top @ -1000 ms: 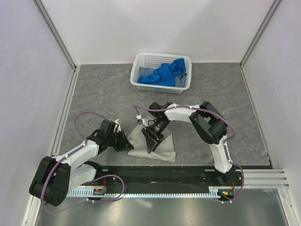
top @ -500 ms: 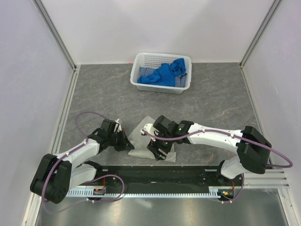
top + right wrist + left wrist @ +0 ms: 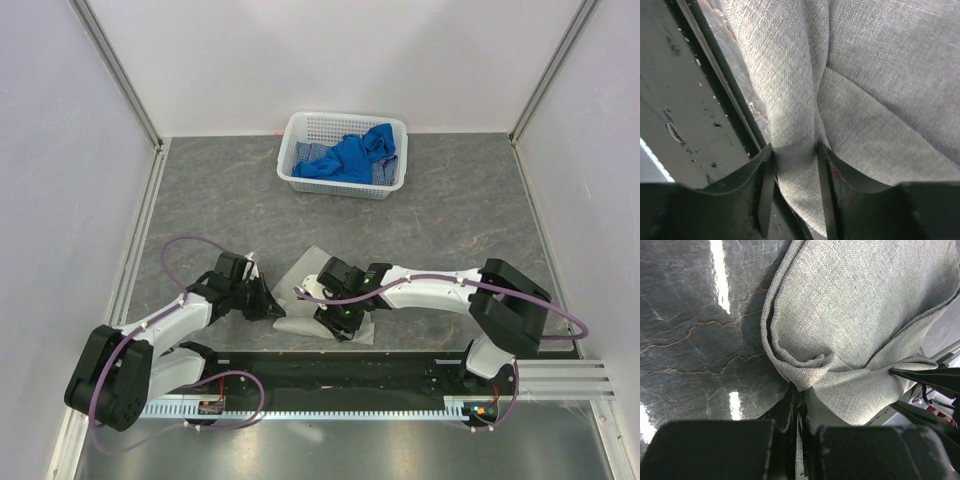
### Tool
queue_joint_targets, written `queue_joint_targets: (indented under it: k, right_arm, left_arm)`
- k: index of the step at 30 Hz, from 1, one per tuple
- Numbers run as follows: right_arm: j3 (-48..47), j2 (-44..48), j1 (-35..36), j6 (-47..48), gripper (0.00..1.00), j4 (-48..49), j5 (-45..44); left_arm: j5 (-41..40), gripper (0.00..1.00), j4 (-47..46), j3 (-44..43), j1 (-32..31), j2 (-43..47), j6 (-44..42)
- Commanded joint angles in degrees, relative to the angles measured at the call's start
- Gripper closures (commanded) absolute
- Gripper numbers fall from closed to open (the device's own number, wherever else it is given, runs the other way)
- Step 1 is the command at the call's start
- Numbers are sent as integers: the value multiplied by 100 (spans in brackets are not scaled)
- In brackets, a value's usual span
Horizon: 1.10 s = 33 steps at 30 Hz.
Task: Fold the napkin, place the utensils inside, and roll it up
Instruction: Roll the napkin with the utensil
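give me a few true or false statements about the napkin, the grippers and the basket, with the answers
1. The left gripper and the right gripper each pinch the napkin. False: only the left one does; the right one is still closing around the fold.
2. The napkin lies flat and fully spread. False: it is bunched and folded over between the grippers.
3. The basket holds blue cloths. True.
4. The basket stands at the near edge, between the two arms. False: it stands at the far end of the table.
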<state>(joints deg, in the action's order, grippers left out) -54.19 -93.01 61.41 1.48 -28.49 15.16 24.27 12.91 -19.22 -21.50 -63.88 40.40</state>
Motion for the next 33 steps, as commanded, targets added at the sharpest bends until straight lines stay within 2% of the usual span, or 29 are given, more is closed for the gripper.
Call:
queue_joint_targets:
  k: [1,3,4,5,7,8,11,12,17,20,27,33]
  right_arm:
    - [-398,-305,29,116,59,-86,75]
    - [-574,-472,12,195,65,-270,154]
    - [-636,-542,-41,221,66,-349,302]
    - [-767,-690,-85,265,67,-533,425]
    - [-873,-841,-251,431,70,-710,724]
    - [-969,-981,-313,493,71,-867,1030]
    - [-1171,-1288,-638,704,73,-1201,1680]
    - [-1225,-1368,-717,749,73,-1272,1831]
    - [-1541,-1922,-1227,1021,74,-1615,2858]
    - [-1691,-2264,-1456,1048,73,-1695,3334]
    - [-2112,-3099,-1772,1074,72,-1870,3661]
    - [-2359,-3434,-1878,1013,70,-1888,3670]
  left_arm:
    - [-28,98,98,-231,5,-2,-234]
    - [-45,98,124,-336,14,-2,-331]
    - [-89,95,159,-389,14,7,-349]
    - [-159,81,212,-450,14,-2,-366]
    - [-395,65,423,-661,23,68,-445]
    - [-501,49,510,-731,23,112,-463]
    - [-932,33,809,-899,23,331,-481]
    - [-1133,31,871,-925,31,454,-481]
    - [-1443,26,1161,-899,40,666,-428]
    - [-1251,26,1100,-811,31,876,-481]
    - [-530,26,477,-434,14,1632,-481]
    - [297,27,-270,41,-30,1721,-296]
